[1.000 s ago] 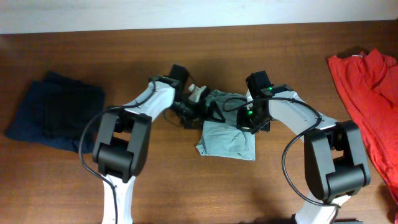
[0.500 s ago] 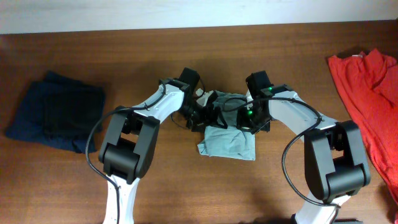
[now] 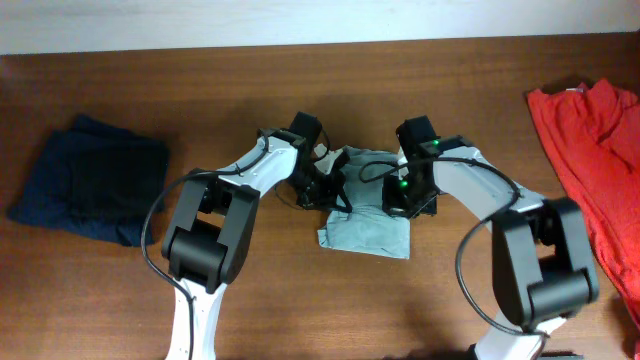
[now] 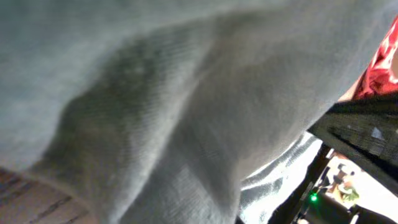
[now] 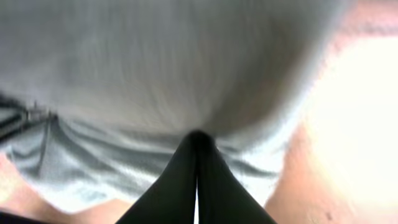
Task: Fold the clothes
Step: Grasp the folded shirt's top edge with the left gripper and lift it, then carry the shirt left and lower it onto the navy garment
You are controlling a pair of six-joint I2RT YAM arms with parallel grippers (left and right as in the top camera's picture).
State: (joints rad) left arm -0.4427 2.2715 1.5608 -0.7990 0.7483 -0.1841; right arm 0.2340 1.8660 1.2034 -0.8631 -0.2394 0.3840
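Note:
The clothes (image 3: 366, 232), a pale blue-green bundle, lie folded at the table's middle. My left gripper (image 3: 331, 190) sits at their upper left edge. In the left wrist view the cloth (image 4: 186, 93) fills nearly the whole picture and hides the fingers; the jaws are shut, apparently on that edge. My right gripper (image 3: 405, 200) is at the upper right edge. In the right wrist view its black fingers (image 5: 177, 186) are pressed together, and the right gripper (image 5: 198, 138) pinches a fold of the cloth (image 5: 174, 68) that hangs over them.
A heap of dark navy clothes (image 3: 95, 180) lies at the left of the brown wooden table (image 3: 200, 90). A bright red garment (image 3: 595, 150) lies along the right edge. Both arms meet over the middle.
My left gripper came down onto the cloth's left edge and closed there, bunching that edge. The right gripper stayed shut on the cloth, almost still.

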